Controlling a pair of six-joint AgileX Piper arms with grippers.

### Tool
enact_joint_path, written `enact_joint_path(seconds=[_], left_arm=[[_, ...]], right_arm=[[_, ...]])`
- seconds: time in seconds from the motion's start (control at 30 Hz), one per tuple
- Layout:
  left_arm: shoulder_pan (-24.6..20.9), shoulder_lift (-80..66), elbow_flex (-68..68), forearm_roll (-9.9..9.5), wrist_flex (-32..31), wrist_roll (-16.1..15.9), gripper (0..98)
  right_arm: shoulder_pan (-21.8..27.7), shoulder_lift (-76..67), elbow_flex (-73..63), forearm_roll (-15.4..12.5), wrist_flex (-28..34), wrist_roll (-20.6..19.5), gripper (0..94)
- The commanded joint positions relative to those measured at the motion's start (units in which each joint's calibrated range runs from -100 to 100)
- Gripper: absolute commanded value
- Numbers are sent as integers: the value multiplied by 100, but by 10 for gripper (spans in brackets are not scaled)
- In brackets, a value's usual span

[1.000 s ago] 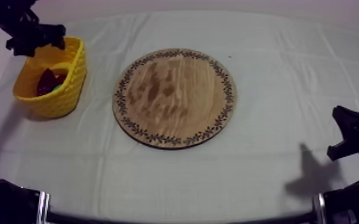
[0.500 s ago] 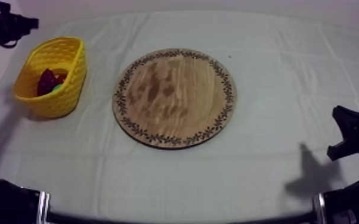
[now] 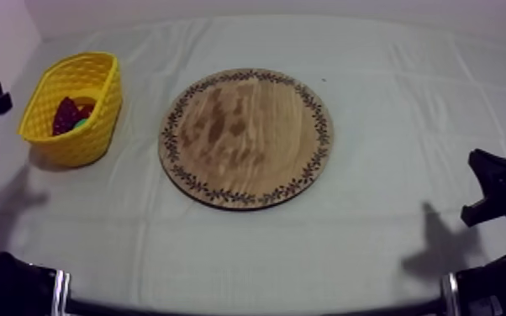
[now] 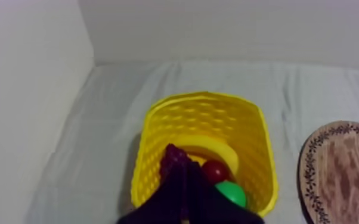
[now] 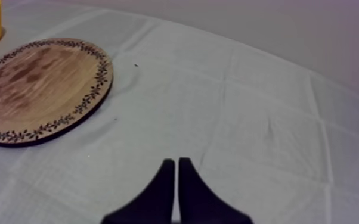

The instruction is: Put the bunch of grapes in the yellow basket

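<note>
The bunch of grapes [image 4: 173, 156] is seen lying inside the yellow basket [image 3: 97, 126], at the upper left of the top view, where it shows as a dark red lump. In the left wrist view it is found next to a banana [image 4: 214, 149], a small red fruit [image 4: 216, 171] and a round green fruit [image 4: 231, 193], all within the basket. The wooden board [image 3: 246, 139] is left bare at the centre of the desk [image 3: 391, 76].

The left gripper [image 4: 185, 179] is shown with its fingers pressed together into a narrow wedge, nothing pinched between them, aimed toward the basket. A second ago it hung over the basket's upper left rim, and half a second ago it was at the top left corner of the top view. Now it is found lower, at the left edge, level with the basket and apart from it (its shadow is cast on the cloth below).

The right gripper [image 5: 176, 165] is seen with fingers closed on each other, empty, over bare cloth. In the top view it is kept at the right edge, unmoved across the frames. Basket, fruit and board are unchanged in place.
</note>
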Motion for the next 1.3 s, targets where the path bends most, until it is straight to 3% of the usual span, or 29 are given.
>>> enact_joint_path(seconds=[0.0,0.13,0.27,0.67,1.27], left_arm=[[-62,-1241,1065,91,-322,-31,0],[-143,-2054,1775,301,-465,-155,0],[-153,-2616,2300,363,-515,-143,0],[-263,-3627,2615,965,99,-443,0],[-319,-3682,2634,1064,143,-355,0]], right_arm=[[2,-1,-3,1,0,0,4],[2,-1,-3,1,0,-2,4],[2,-1,-3,1,0,-1,4],[2,-1,-3,1,0,-4,4],[2,-1,-3,1,0,-3,4]])
